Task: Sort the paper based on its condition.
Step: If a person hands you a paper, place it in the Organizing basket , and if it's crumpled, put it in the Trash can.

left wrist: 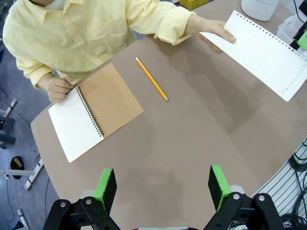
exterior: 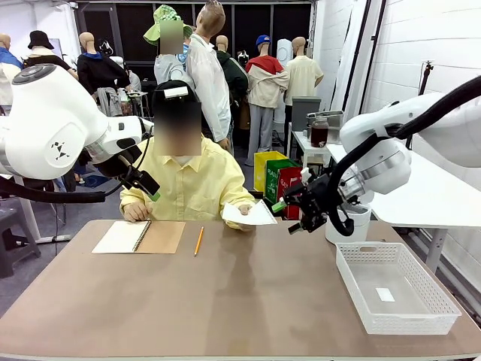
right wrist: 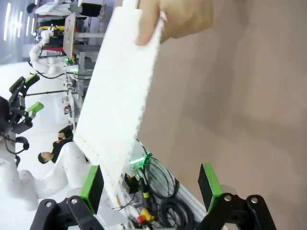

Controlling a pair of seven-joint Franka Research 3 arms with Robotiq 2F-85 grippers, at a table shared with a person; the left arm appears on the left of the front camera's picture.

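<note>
- You have an open notebook [exterior: 139, 237] and a pencil [exterior: 198, 241] far left on the table [exterior: 248, 308], and a white basket [exterior: 394, 287] near right.
- The person's hand [exterior: 242, 211] holds the paper [exterior: 257, 216] above the far middle. Its free edge is just beside the right gripper [exterior: 289, 216], whose jaws are released wide.
- The left gripper [left wrist: 158, 187] hangs released and holds nothing, well apart from the paper.

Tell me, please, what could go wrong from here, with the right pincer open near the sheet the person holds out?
1. The sheet lies close to one green pad of the open right pincer, not centred between the pads; closing now could miss it or pinch only a corner and crease it.
2. The person's hand grips the far end; pulling before it lets go might tear the sheet along its punched edge.
</note>
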